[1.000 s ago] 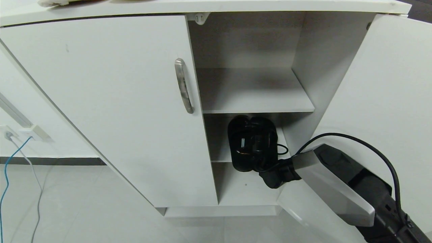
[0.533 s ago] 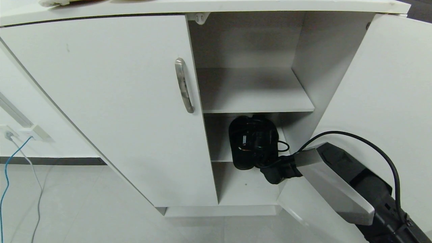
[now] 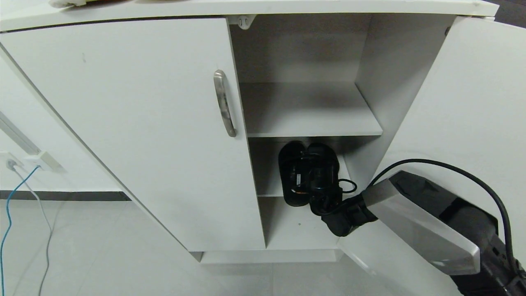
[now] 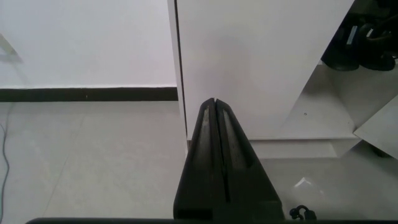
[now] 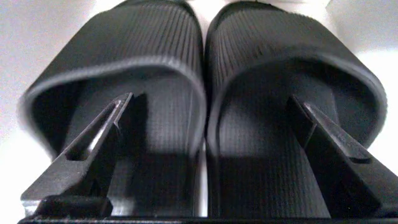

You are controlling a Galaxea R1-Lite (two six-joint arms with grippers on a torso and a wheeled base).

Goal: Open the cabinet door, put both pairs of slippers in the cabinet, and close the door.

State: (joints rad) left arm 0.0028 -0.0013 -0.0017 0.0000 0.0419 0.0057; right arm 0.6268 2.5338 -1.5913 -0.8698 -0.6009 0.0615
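A pair of black slippers (image 3: 308,170) lies side by side on the middle shelf of the white cabinet (image 3: 370,131), heels toward me. My right gripper (image 5: 205,137) is open at the slippers (image 5: 205,81), with one finger (image 5: 93,155) over the left footbed and the other over the right. The right door (image 3: 464,102) is swung wide open; the left door (image 3: 135,123) with its metal handle (image 3: 224,102) is closed. My left gripper (image 4: 215,109) is shut and holds nothing, low in front of the closed door, with the slippers (image 4: 367,46) off to its side.
The upper shelf (image 3: 308,109) and the bottom compartment (image 3: 296,230) hold nothing. A blue and a grey cable (image 3: 8,230) hang from a wall socket (image 3: 41,162) at the far left. Tiled floor (image 3: 123,255) lies before the cabinet.
The slippers have settled flat on the middle shelf, slightly deeper in. My right arm has shifted a little down and to the right. The left arm is still.
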